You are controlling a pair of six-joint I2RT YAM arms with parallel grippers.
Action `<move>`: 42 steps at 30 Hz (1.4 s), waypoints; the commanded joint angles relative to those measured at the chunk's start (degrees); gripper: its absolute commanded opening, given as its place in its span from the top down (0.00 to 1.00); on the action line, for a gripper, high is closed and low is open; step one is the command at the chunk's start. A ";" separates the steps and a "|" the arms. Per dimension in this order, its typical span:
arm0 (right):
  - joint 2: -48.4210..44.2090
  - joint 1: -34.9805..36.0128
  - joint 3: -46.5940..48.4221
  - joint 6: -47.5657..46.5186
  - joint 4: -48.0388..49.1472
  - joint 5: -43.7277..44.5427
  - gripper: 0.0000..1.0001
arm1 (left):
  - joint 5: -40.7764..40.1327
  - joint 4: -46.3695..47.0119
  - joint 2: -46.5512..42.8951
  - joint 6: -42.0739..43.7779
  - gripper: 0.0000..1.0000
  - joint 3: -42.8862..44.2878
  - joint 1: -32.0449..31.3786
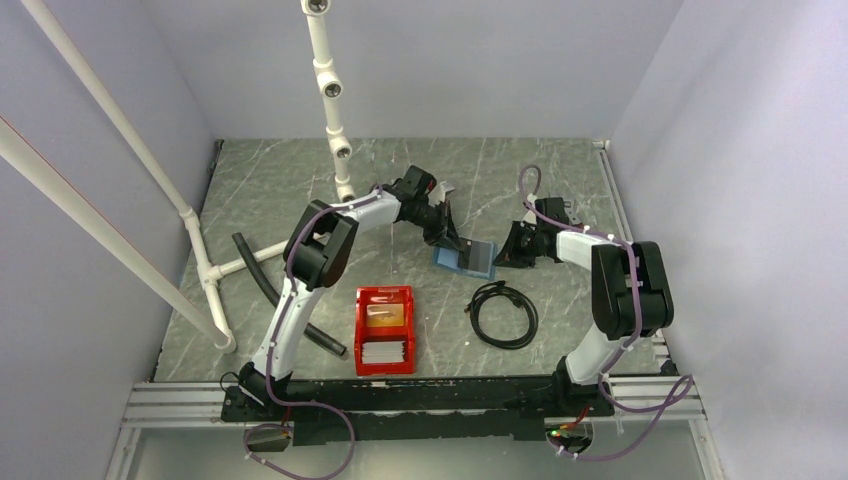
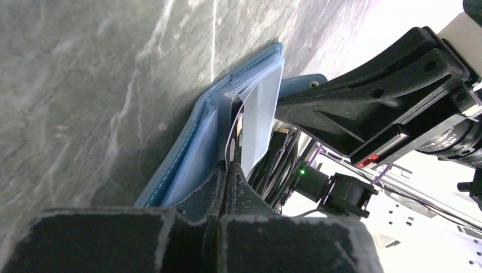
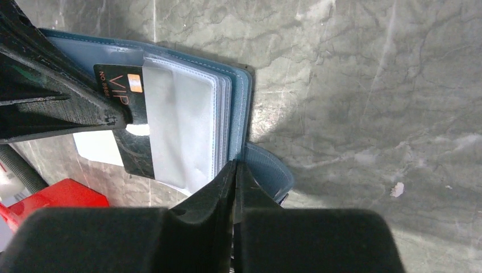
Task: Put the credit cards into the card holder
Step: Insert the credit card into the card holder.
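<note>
The blue card holder (image 1: 470, 258) lies open on the table, its clear sleeves (image 3: 182, 125) showing. My left gripper (image 1: 450, 240) is shut on a dark card (image 3: 131, 151) with gold "VIP" lettering, whose far part sits under a clear sleeve. In the left wrist view the gripper (image 2: 229, 170) pinches that card edge-on beside the card holder (image 2: 187, 159). My right gripper (image 3: 235, 166) is shut on the card holder's right edge (image 3: 241, 96); it also shows in the top view (image 1: 512, 250). A whitish stack of credit cards (image 1: 386, 351) and an orange-gold one (image 1: 386, 317) lie in the red bin.
The red bin (image 1: 361, 330) stands near the front, left of a coiled black cable (image 1: 503, 313). A black hose (image 1: 262, 280) and white pipe frames (image 1: 205, 270) stand at the left. Grey walls enclose the marble table.
</note>
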 commanded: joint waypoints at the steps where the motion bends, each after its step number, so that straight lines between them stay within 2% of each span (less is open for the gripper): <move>1: 1.25 0.58 0.57 0.42 3.54 -3.62 0.97 | -5.18 -0.80 -0.34 -0.74 1.00 1.91 -2.01; 2: 1.29 0.59 0.47 0.50 3.70 -3.80 0.98 | -5.42 -0.10 -0.52 -1.38 1.00 1.58 -2.29; 5: 1.53 0.59 0.38 0.68 3.93 -4.01 1.00 | -7.28 0.82 -1.56 -1.90 0.90 0.59 -2.92; 9: 1.60 0.58 0.38 0.77 4.15 -3.97 1.00 | -11.22 -3.29 -2.32 0.89 0.73 2.04 -3.49; 12: 1.91 0.58 0.54 0.70 4.16 -3.90 1.00 | -13.68 -6.41 -2.29 3.26 0.66 3.66 -4.21; 23: 1.84 0.76 0.64 0.33 4.05 -3.71 1.00 | -23.17 -8.97 -4.15 11.20 0.58 6.23 -8.38; 38: 1.93 1.03 0.77 0.51 4.95 -4.72 1.00 | -15.47 -5.91 -2.88 14.50 0.57 8.26 -11.76; 42: 1.70 1.02 0.81 0.36 4.44 -3.88 1.00 | -18.68 -10.43 -3.82 15.62 0.51 10.21 -11.76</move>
